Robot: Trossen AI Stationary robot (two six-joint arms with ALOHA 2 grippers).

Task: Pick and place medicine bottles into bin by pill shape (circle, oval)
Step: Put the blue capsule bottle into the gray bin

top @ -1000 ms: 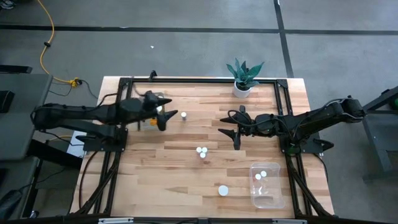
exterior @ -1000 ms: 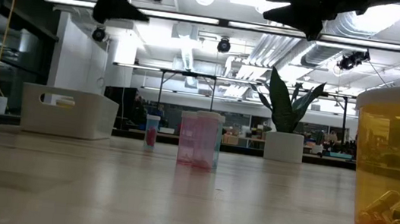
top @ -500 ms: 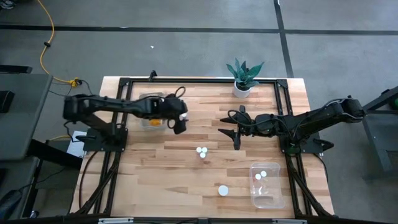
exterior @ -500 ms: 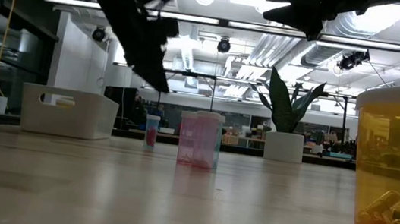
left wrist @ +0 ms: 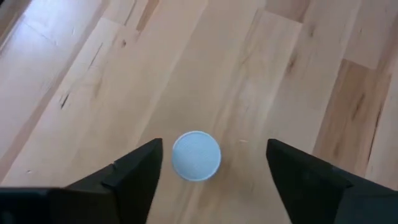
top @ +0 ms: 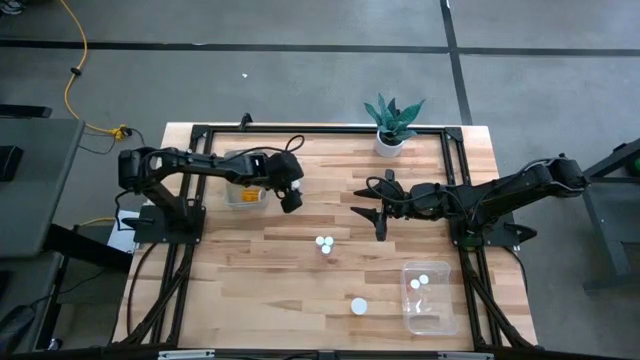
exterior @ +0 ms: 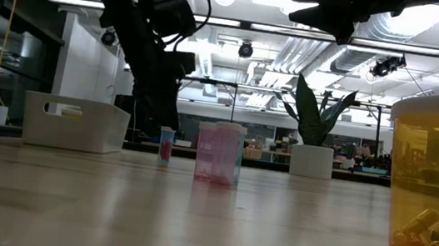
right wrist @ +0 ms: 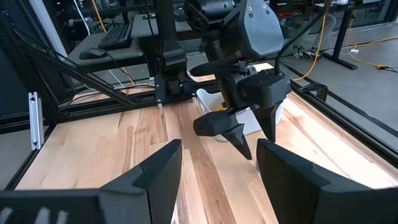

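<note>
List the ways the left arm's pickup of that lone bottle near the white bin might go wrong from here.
1. The left gripper has open fingers straddling the bottle's white cap, which sits nearer one finger. That finger may touch first and tip the bottle.
2. The white bin lies right beside the wrist; a swing could knock it.
3. The right gripper hangs open over mid-table, a possible clash if the left arm carries the bottle across.

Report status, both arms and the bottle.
Left end effector open, straddling a bottle from above, not gripping. Right end effector open, waiting mid-table. Nothing in the way.
</note>
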